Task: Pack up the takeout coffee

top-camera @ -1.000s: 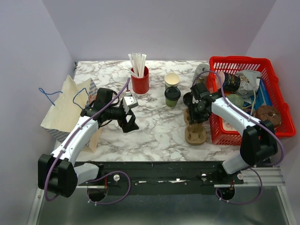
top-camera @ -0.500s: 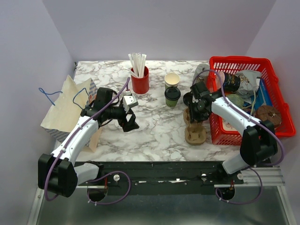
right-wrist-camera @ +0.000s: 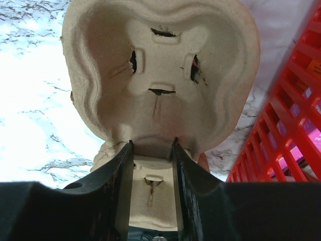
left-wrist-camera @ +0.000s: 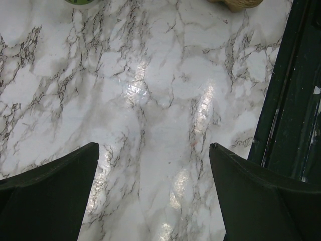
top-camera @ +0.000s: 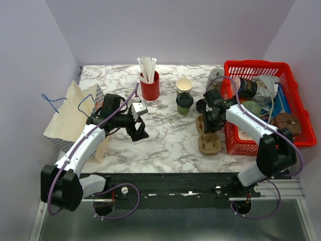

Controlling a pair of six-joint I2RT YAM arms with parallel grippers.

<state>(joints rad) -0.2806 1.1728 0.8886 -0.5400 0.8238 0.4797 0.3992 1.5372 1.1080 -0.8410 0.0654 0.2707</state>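
Since a second ago only the right pincer (right-wrist-camera: 153, 142) has shifted a little; it pinches the narrow middle of the pulp tray (right-wrist-camera: 160, 65) beside the red basket (top-camera: 296, 108). Left pincer (left-wrist-camera: 153, 146) hangs spread over bare worktop (left-wrist-camera: 150, 75). The lidded coffee cup (top-camera: 184, 103) stands on the worktop, behind the tray, untouched. I think the tray should be lifted slowly and level, then set near the cup.

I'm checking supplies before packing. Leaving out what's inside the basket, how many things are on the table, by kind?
paper cups: 2
red cup of straws: 1
cup trays: 1
paper bag: 1
red basket: 1
black lid: 1
grey cylinder: 1
Total: 8
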